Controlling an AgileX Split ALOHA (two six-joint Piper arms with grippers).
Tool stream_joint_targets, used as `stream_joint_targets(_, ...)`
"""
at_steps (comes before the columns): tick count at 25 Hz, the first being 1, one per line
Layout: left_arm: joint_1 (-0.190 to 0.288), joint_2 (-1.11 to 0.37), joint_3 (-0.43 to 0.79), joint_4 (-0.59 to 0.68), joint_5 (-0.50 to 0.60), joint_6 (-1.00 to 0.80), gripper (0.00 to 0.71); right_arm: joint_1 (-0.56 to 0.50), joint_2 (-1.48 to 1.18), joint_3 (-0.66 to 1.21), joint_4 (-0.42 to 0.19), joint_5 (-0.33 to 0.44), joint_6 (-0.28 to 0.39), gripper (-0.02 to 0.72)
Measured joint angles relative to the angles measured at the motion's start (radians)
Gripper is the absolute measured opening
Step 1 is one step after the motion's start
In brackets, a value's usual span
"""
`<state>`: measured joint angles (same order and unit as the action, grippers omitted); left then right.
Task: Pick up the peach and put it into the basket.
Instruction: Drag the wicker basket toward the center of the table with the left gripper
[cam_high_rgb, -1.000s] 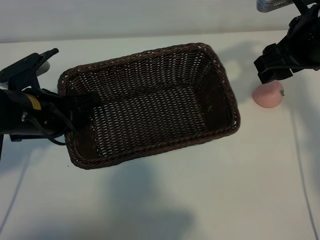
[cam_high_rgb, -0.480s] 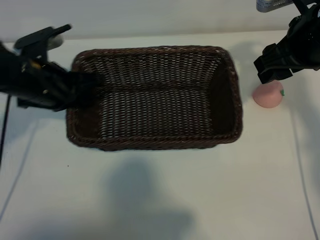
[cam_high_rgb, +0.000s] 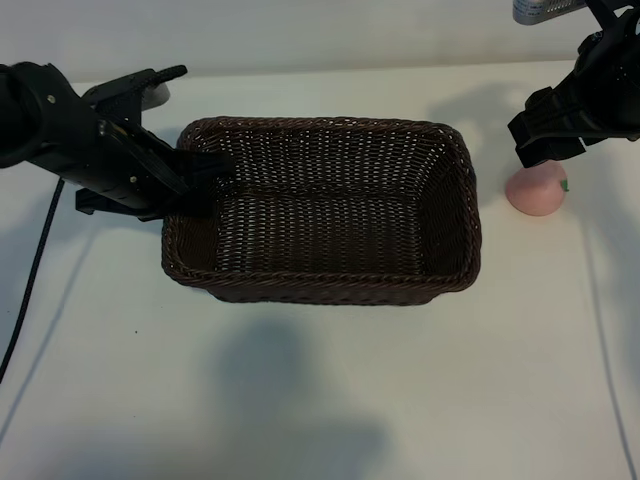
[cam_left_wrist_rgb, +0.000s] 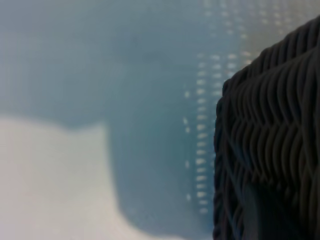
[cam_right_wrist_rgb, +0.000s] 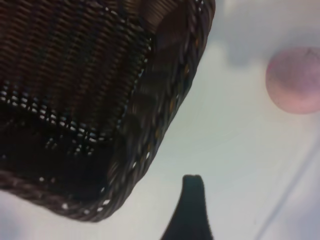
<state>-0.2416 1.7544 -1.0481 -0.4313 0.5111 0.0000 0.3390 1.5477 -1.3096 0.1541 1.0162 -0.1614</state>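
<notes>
White tabletop (cam_high_rgb: 330, 390) fills the scene, bare apart from a few soft shadows; it leaves wide room on the near side and between the two arms. On it sits the basket (cam_high_rgb: 320, 290), dark woven wicker with deep sides and a braided rim, lying square to the table's edges with its long side across the view; nothing is inside it. The left gripper (cam_high_rgb: 205, 168) has its jaws closed on the basket's left end wall, one finger inside and one outside; I judge that hold is meant to place and steady the basket, so that its open mouth lies near the fruit. The right gripper (cam_high_rgb: 545, 140) hangs above the table's right side with its jaws spread wide and holding nothing; it is poised just over the far edge of the peach (cam_high_rgb: 537, 190), probably ready to come down on it. The peach, pale pink with a tiny green leaf, rests on the table just beside the basket's right end wall but apart from it; a strip of bare table shows between them. From there the rim is the only edge to clear; the lift into the basket looks short and unobstructed.
</notes>
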Motion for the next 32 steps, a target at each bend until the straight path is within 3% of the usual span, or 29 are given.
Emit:
stream_joint_targets(10, 0.000, 0.028, -0.001, -0.003, -0.062, 0.000, 0.093, 0.000, 0.000, 0.000, 0.000, 0.000, 0.000, 0.599)
stream_joint_targets(28, 0.000, 0.082, 0.001, -0.023, -0.068, -0.029, 0.093, 0.000, 0.000, 0.000, 0.000, -0.001, 0.000, 0.599)
stream_joint_targets(32, 0.000, 0.082, 0.001, -0.023, -0.066, -0.030, 0.135, 0.000, 0.000, 0.000, 0.000, -0.001, 0.000, 0.599)
